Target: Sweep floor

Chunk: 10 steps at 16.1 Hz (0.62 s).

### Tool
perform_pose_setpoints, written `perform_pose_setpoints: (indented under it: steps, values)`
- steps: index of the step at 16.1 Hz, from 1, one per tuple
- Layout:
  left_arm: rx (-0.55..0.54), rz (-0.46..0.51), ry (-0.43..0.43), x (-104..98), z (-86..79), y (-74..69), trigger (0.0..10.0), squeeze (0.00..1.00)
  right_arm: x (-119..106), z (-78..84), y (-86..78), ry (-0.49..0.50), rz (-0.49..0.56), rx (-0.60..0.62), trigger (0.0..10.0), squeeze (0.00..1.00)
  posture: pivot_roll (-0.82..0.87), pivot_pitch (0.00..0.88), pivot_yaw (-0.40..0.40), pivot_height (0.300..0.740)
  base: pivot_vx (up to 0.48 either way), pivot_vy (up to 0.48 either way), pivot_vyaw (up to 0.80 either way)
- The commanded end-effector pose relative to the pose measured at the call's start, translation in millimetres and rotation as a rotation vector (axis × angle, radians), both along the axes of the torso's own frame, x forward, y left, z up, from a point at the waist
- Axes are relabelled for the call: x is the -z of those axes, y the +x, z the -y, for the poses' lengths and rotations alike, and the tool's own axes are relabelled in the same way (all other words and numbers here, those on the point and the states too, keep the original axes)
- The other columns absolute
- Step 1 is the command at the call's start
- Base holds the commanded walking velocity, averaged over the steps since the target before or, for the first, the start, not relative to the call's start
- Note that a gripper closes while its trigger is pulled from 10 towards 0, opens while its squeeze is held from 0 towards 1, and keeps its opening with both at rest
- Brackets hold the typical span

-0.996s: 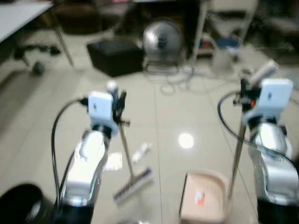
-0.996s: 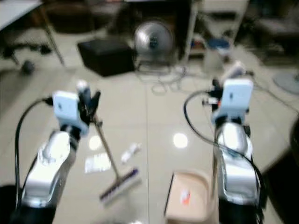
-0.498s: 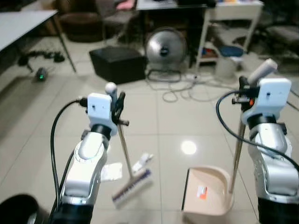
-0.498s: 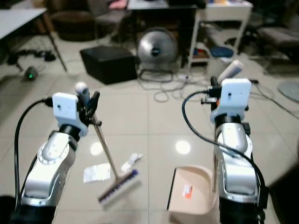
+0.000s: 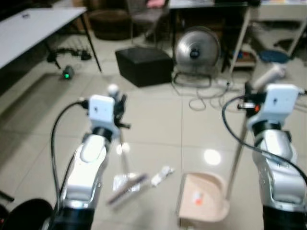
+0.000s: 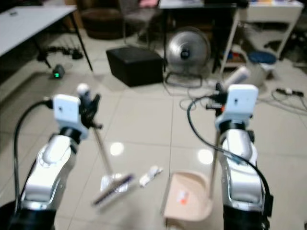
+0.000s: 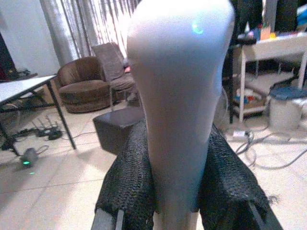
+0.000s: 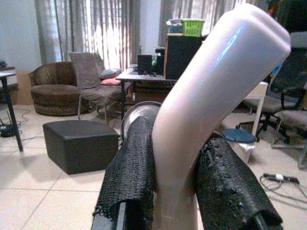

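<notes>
Pale tiled floor [image 5: 158, 120]. My left pincer [image 5: 119, 106] pinches the broom [image 5: 123, 163], head apparently on a wrapper [image 5: 162, 175], to push it toward the dustpan [image 5: 201, 201] that my right pincer [image 5: 249, 91] pinches upright, mouth facing the litter.

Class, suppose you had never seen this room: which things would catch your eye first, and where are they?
Two silver arms reach forward: the left gripper is shut on the broom handle, and the right gripper is shut on the dustpan handle. On the tiled floor between them lie the broom head, a crumpled white scrap and the beige dustpan. Behind stand a round fan and a black box.
</notes>
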<state>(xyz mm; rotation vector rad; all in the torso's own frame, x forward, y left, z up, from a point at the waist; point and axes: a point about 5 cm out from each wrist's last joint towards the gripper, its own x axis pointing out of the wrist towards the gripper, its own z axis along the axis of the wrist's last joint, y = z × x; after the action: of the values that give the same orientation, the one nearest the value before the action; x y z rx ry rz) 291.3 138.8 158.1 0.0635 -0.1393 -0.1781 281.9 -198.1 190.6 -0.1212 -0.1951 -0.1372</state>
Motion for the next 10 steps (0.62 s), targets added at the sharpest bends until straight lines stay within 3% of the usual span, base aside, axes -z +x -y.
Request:
perform_pose_setpoints:
  steps: [1,4,7,10]
  values:
    - [-0.023,0.038,0.032,-7.2,-8.2,2.0,10.0,0.0,-8.6,-10.1,-0.2,0.003,0.049,-0.036,10.0,0.0,-0.02,0.0,0.052,0.74,0.42,0.0,0.0]
    - [-0.009,0.041,0.036,-8.0,-6.5,4.4,10.0,0.0,-5.9,-9.4,-2.2,0.042,0.037,-0.033,10.0,0.0,-0.02,0.0,0.062,0.74,0.421,0.0,0.0]
    - [-0.005,0.044,0.034,-9.2,-5.6,6.7,10.0,0.0,-5.6,-8.9,-2.7,0.045,0.037,-0.033,10.0,0.0,-0.02,0.0,0.066,0.74,0.42,0.0,-0.79]
    - [-0.001,0.04,0.034,-8.1,-5.0,7.6,10.0,0.0,-1.8,-8.5,-4.7,0.042,0.026,-0.019,10.0,0.0,-0.02,0.002,0.073,0.74,0.421,0.0,0.0]
